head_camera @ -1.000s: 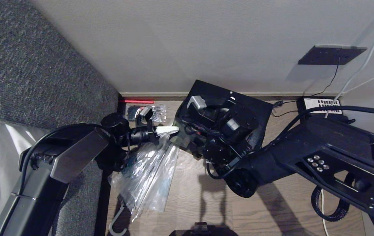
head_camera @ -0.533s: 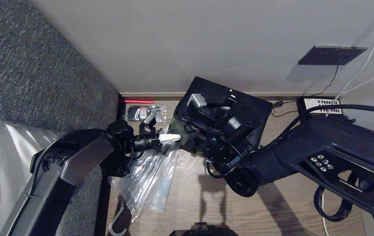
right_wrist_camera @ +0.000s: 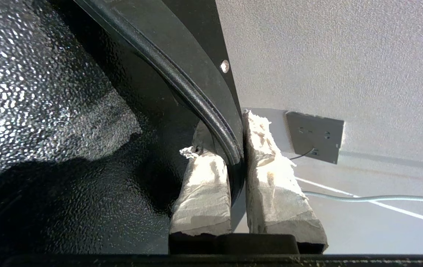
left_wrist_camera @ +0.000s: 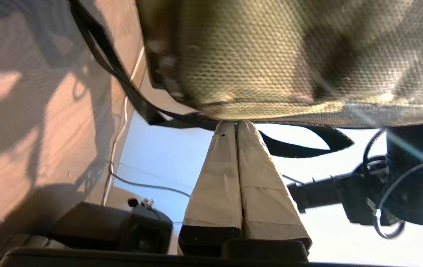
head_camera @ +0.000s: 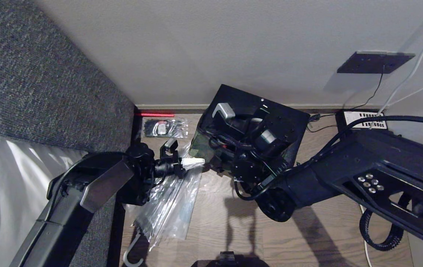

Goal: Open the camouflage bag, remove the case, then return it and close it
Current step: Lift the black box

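The black case [head_camera: 282,111] hangs tilted above the floor near the wall. Its pebbled shell [right_wrist_camera: 48,92] fills the left part of the right wrist view, where my right gripper [right_wrist_camera: 228,135] is shut on its rim. In the head view those fingers are hidden behind the right wrist. The camouflage bag shows only as a green corner [head_camera: 198,146] under the case's left end, and as green mesh fabric [left_wrist_camera: 289,55] with black straps in the left wrist view. My left gripper [left_wrist_camera: 235,125] is shut, its white tips [head_camera: 193,162] pinched on the bag's black edge trim.
A clear plastic-wrapped umbrella [head_camera: 170,200] lies on the wood floor under the left arm. A grey sofa [head_camera: 30,81] stands at the left. A small plastic packet [head_camera: 165,128] lies by the skirting. A wall socket [head_camera: 374,61], a power strip [head_camera: 363,118] and cables are at the right.
My left gripper has moved down and nearer, staying shut. The bag's green corner is still in view below the case. The case and the right arm have barely shifted.
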